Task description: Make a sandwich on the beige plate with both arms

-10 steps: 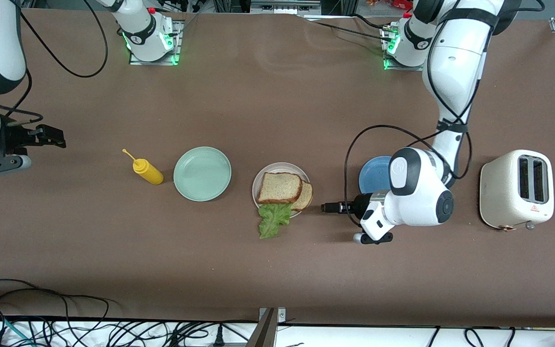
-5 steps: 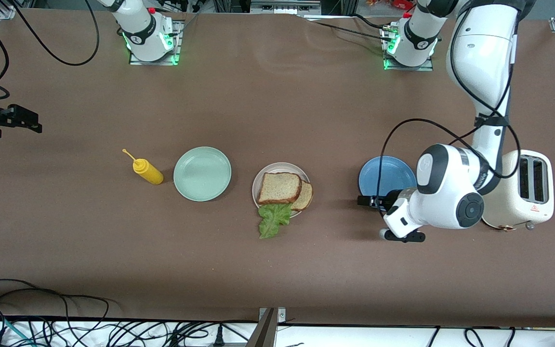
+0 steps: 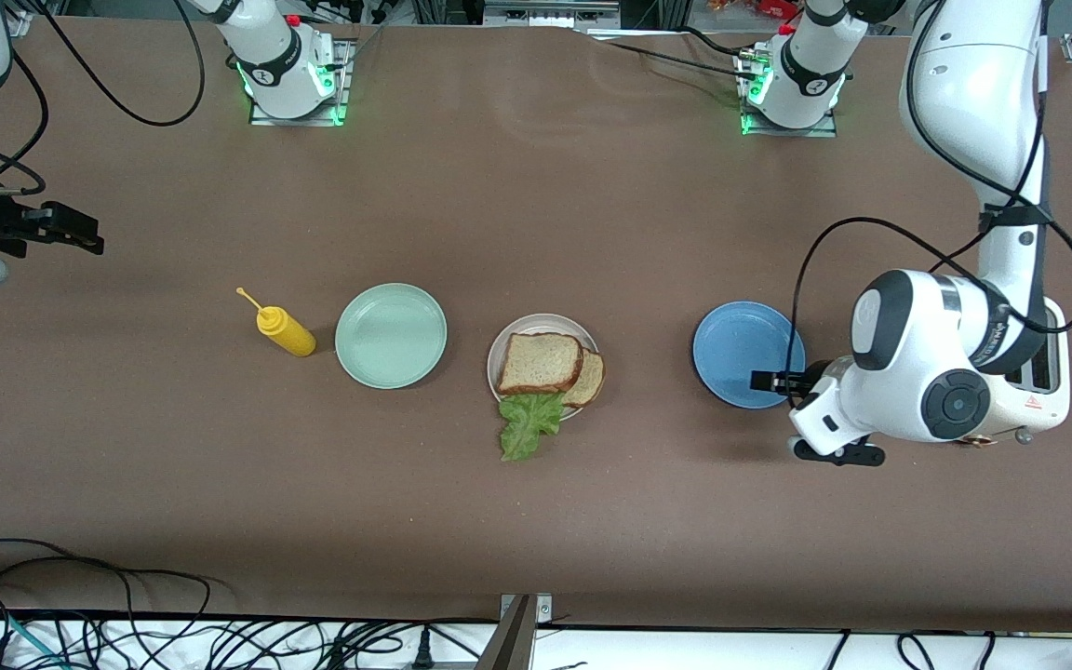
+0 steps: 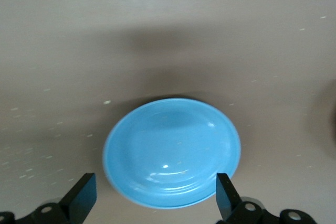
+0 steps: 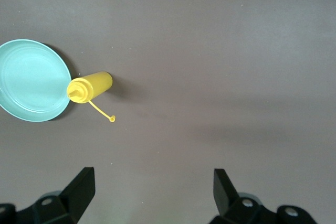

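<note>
Left claw [image 3: 767,381], fingers spread and holding nothing, hangs over the rim of the blue plate [image 3: 741,349] on the side toward the left arm's end of the counter [image 3: 536,521]. Right claw [image 3: 80,240], likewise spread and empty, hangs over bare counter at the right arm's end.

Containers. The beige plate [image 3: 522,329] sits mid-counter and carries two bread slices: the upper bread slice [image 3: 541,361] lies flat and overlaps the lower bread slice [image 3: 590,377], which shows at about 4 o'clock on the plate. The lettuce leaf [image 3: 529,423] lies at 6 o'clock, its upper edge on the plate's rim, the rest spilling onto the counter nearer the front camera. The mint-green plate [image 3: 391,335] and the blue plate hold nothing. A yellow squeeze bottle [image 3: 285,332] stands just beside the mint-green plate, toward the right arm's end. A cream toaster [image 3: 1048,372] is mostly hidden by the left arm.

Change. One second ago the left claw was close beside the beige plate at its 3 o'clock; it has since drawn away to the blue plate. The right claw has risen toward the bases' side of the counter. Bread, lettuce, plates and bottle have not shifted.

Views. The left wrist view shows the blue plate [image 4: 172,153] between its spread fingers [image 4: 226,192], its glossy inside bare. The right wrist view shows the bottle [image 5: 90,88] close beside the mint-green plate [image 5: 31,80], its thin capped strap sticking out in the air; neither wrist view shows the sandwich.
</note>
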Motion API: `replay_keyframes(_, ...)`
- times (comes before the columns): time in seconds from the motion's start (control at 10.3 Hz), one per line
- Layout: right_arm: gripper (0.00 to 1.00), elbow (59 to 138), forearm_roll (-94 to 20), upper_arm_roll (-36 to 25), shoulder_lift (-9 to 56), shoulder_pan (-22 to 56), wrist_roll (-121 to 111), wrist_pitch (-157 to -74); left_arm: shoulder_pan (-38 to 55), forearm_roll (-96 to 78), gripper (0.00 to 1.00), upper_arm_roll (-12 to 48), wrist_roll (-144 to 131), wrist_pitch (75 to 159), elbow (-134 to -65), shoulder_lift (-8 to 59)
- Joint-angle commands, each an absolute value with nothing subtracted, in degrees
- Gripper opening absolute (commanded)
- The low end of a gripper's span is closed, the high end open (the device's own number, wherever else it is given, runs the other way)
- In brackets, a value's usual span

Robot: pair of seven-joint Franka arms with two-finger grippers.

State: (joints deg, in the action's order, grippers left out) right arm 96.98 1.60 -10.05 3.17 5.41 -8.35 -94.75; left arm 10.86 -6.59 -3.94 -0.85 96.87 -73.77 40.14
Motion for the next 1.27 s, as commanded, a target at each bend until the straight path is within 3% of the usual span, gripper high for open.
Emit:
replay_keyframes(0.0, 1.00, 97.2, 2.5, -10.0, 2.2, 5.4, -7.4, -94.7, 9.7, -0.5, 1.00, -4.0, 0.0, 94.2, -74.5, 37.1)
replay_keyframes(1.17, 1.00, 96.0, 0.8, -8.4, 1.7, 5.5, -7.4, -96.0, 4.4, 3.2, 1.00, -4.2, -0.2, 77.9, -74.6, 19.1)
